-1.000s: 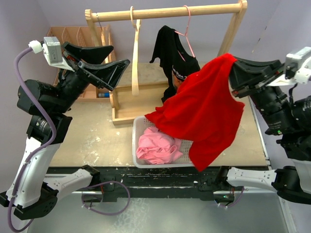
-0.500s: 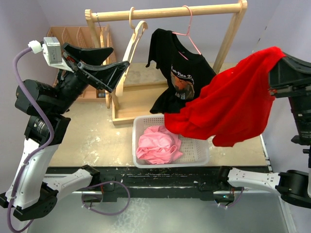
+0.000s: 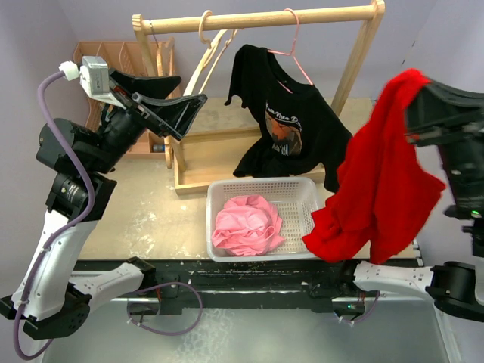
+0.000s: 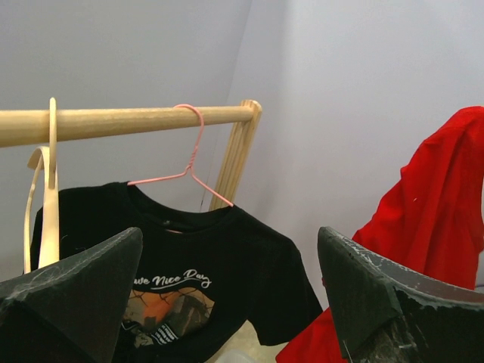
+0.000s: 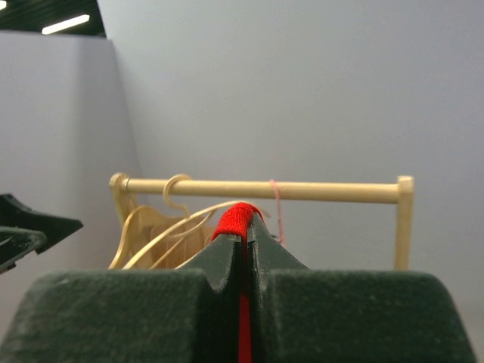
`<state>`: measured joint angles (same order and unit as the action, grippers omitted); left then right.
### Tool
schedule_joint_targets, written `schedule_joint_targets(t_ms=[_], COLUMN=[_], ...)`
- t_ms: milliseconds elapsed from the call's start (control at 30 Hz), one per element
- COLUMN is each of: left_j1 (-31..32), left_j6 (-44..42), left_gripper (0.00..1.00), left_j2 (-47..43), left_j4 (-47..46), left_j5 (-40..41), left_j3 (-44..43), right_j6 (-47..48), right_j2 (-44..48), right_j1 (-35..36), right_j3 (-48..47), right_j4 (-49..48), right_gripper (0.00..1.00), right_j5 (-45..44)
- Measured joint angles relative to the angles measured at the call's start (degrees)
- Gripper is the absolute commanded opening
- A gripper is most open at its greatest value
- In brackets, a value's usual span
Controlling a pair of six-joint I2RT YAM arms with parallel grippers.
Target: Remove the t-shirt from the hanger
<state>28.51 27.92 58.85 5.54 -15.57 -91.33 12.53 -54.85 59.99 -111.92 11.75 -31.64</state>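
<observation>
My right gripper point(image 3: 412, 85) is shut on a fold of the red t-shirt point(image 3: 378, 181). It holds the shirt high at the right, so the shirt hangs free past the table's front right corner. In the right wrist view the red cloth point(image 5: 238, 215) is pinched between my closed jaws point(image 5: 244, 231). The empty wooden hanger point(image 3: 206, 60) hangs tilted on the rail point(image 3: 257, 19); it also shows in the left wrist view point(image 4: 48, 197). My left gripper point(image 3: 181, 92) is open and empty in the air beside that hanger. Its wrist view point(image 4: 229, 253) faces the rack.
A black printed t-shirt point(image 3: 291, 125) hangs on a pink wire hanger point(image 3: 291, 45) on the same rail. A white basket point(image 3: 261, 184) holding a pink garment point(image 3: 246, 227) stands at the front middle. The rack's wooden base tray point(image 3: 204, 162) and a slotted wooden box point(image 3: 113, 57) are behind.
My right gripper pulled the red t-shirt further right; it now hangs straight down. The empty wooden hanger swung up to the left. The left arm shifted slightly.
</observation>
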Motion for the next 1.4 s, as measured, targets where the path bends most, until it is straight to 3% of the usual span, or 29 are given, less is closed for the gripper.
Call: schedule_joint_targets(t_ms=[500,1133,1400], left_j1=[0.0,0.0,0.0], left_j6=[-0.72,-0.68,-0.98], left_gripper=[0.99,0.99,0.99], left_j2=[-2.05,-0.09,2.45], left_j4=[4.37,4.81,4.37], left_j5=[2.47,0.26,-4.5], left_j3=[2.43,3.98,3.96], right_j6=[-8.26,-19.96,-23.71], right_j2=[-15.82,-12.68,-0.37], right_j1=[0.02,0.0,0.02], right_j3=[0.57,22.14,34.4], right_j4=[7.74,2.01,2.71], right_gripper=[0.0,0.0,0.0], right_j5=[14.03,26.25,21.33])
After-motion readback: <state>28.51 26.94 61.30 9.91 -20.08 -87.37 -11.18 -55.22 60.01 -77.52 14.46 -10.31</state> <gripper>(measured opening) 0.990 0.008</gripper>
